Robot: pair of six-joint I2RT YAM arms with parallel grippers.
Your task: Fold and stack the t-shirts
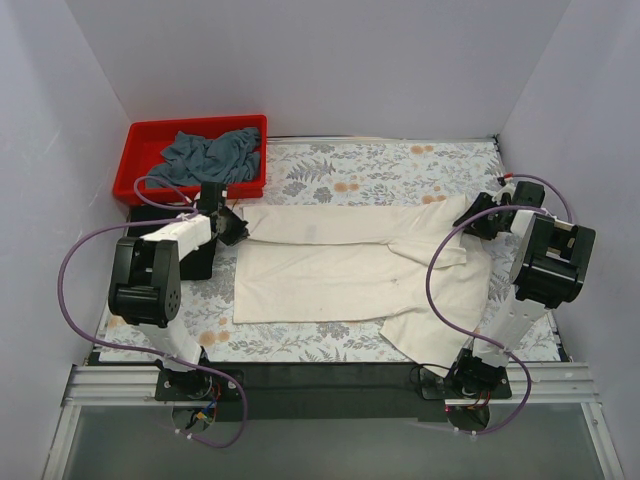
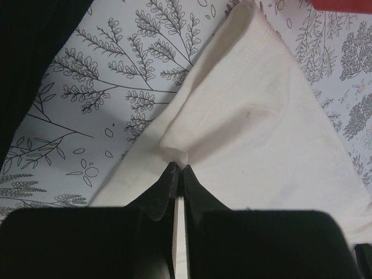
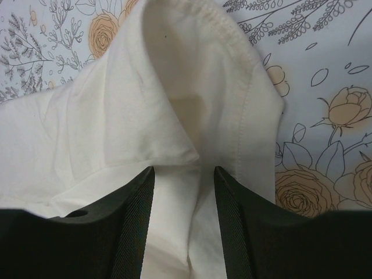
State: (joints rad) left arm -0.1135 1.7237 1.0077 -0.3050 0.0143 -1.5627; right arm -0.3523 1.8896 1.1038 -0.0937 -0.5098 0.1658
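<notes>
1. The cream-white t-shirt lies spread across the floral tablecloth. It starts just beside the near right corner of the red bin and stretches well away from it.
2. The left gripper is at the shirt end closest to the bin. Its jaws are pressed almost together, with a small pinch of cream cloth caught between the tips.
3. The right gripper is at the shirt end farthest from the bin. Its fingers stand apart, and a raised fold with a stitched hem lies in the gap. Nothing is clamped there.
4. Inside the bin sits the grey-blue t-shirt, crumpled and untouched.
5. This looks like the first shirt's fold being set up, with one end secured and the other only lined up.
6. Next, I'd say the right fingers must close firmly on that hem. Then both arms should lift together and carry the edge over, keeping the cloth evenly taut so it doesn't sag or twist.
</notes>
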